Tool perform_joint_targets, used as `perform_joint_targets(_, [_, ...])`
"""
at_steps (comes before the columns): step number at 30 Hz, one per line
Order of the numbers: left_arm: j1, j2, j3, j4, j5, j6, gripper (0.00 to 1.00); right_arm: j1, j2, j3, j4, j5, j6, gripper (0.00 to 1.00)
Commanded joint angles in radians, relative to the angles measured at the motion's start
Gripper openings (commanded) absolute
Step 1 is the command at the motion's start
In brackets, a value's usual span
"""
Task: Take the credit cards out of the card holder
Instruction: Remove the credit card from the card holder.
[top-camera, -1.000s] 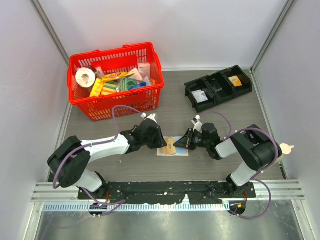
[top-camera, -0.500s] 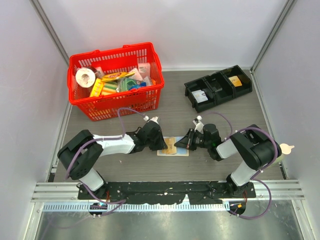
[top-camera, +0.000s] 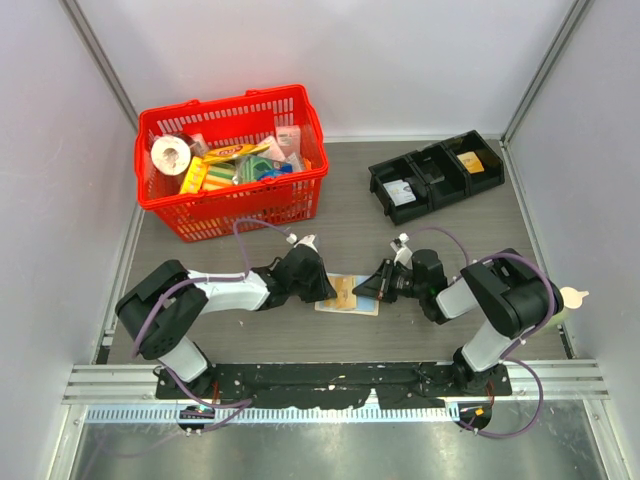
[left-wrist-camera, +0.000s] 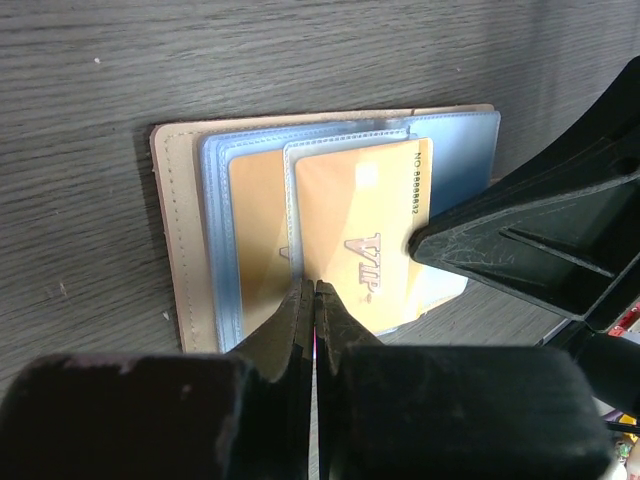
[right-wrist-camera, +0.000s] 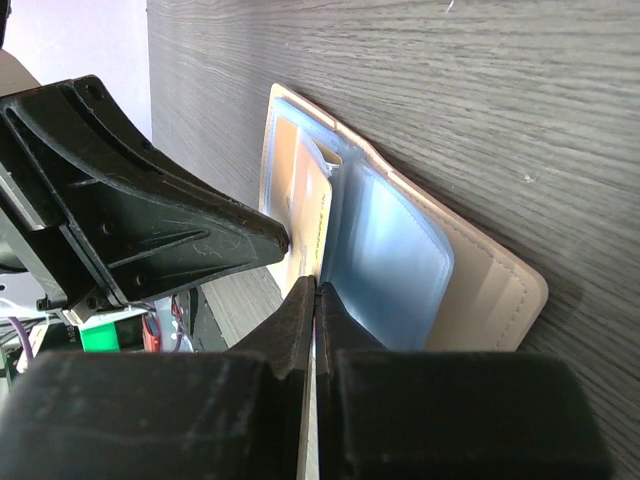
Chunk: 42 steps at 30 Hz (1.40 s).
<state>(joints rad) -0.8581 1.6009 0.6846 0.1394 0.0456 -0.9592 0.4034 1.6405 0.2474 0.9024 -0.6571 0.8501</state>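
Now we see the left gripper (left-wrist-camera: 314, 290), jaws pressed together at the near edge of the yellow-orange credit card (left-wrist-camera: 360, 215). The right gripper (right-wrist-camera: 316, 288) is closed too, tips against the edge of the yellow-orange VIP card in the open card holder (right-wrist-camera: 490, 290), which lies flat on the table (top-camera: 260, 335) between both arms.

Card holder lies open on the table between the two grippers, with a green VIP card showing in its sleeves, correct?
Not green: the left wrist view shows the VIP card is yellow-orange. The card holder does lie open between the left gripper and right gripper.
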Motion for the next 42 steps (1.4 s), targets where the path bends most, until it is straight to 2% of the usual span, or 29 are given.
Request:
perform_joint_targets(1, [-0.002, 0.034, -0.03, -0.073, -0.033, 0.017, 0.02, -0.009, 0.022, 0.0, 0.07, -0.015, 0.01, 0.07])
perform_joint_targets(4, [-0.002, 0.033, -0.028, -0.073, -0.035, 0.017, 0.02, -0.009, 0.038, 0.001, 0.093, -0.022, 0.018, 0.08])
perform_joint_targets(7, [-0.002, 0.031, -0.033, -0.072, -0.035, 0.017, 0.02, -0.008, 0.05, -0.008, 0.131, -0.022, 0.038, 0.02])
perform_joint_targets(12, [0.001, 0.027, -0.054, -0.043, -0.027, -0.006, 0.01, -0.04, 0.009, -0.042, 0.092, -0.01, 0.02, 0.01])
perform_joint_targets(20, [0.008, 0.024, -0.068, -0.011, -0.003, -0.032, 0.0, -0.116, -0.099, -0.043, -0.117, -0.016, -0.051, 0.01])
perform_joint_targets(24, [0.008, -0.05, -0.071, -0.004, -0.001, -0.003, 0.02, -0.123, -0.18, -0.02, -0.282, -0.012, -0.101, 0.01])
perform_joint_targets(31, [0.019, -0.229, -0.03, -0.129, -0.036, 0.111, 0.25, -0.123, -0.396, 0.039, -0.586, 0.057, -0.216, 0.01])
perform_joint_targets(33, [0.021, -0.291, -0.022, -0.165, -0.071, 0.149, 0.36, -0.123, -0.445, 0.052, -0.658, 0.073, -0.232, 0.01])
perform_joint_targets(36, [0.027, -0.378, -0.028, -0.176, -0.092, 0.233, 0.59, -0.124, -0.533, 0.067, -0.756, 0.094, -0.249, 0.01])
perform_joint_targets(42, [0.05, -0.535, -0.019, -0.211, -0.063, 0.431, 0.89, -0.123, -0.652, 0.161, -0.969, 0.131, -0.333, 0.01])
